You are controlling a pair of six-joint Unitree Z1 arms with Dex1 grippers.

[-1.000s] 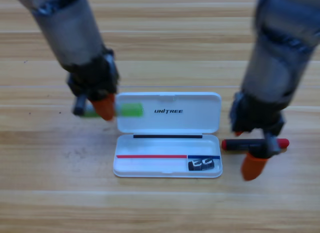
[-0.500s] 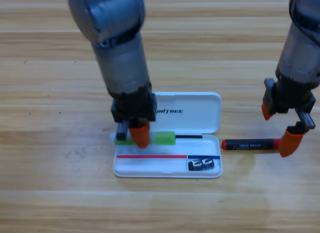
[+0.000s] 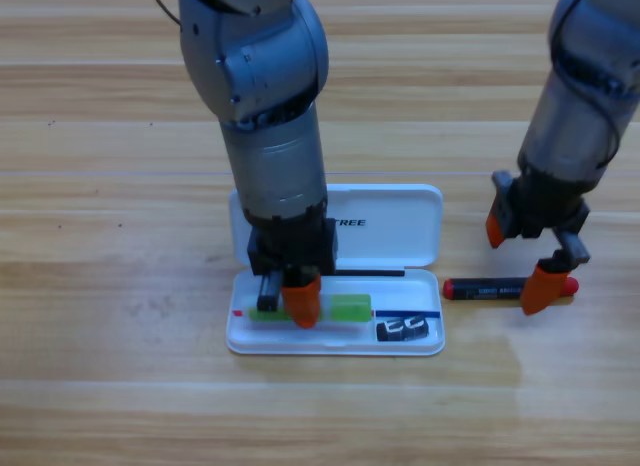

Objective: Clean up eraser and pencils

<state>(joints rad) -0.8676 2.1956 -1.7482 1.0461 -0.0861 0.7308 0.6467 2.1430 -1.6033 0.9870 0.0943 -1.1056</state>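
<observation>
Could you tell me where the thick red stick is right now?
The thick red stick lies on the wooden table, just right of the white case, under the right gripper.

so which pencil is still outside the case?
The red stick, lying on the table right of the white case, under the right gripper. The green bar is in the tray, held by the left gripper.

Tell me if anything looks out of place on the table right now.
Only the red pencil: it lies on the table beside the white case, under the open right gripper. The eraser is inside, and the left gripper holds the green bar in the tray.
</observation>
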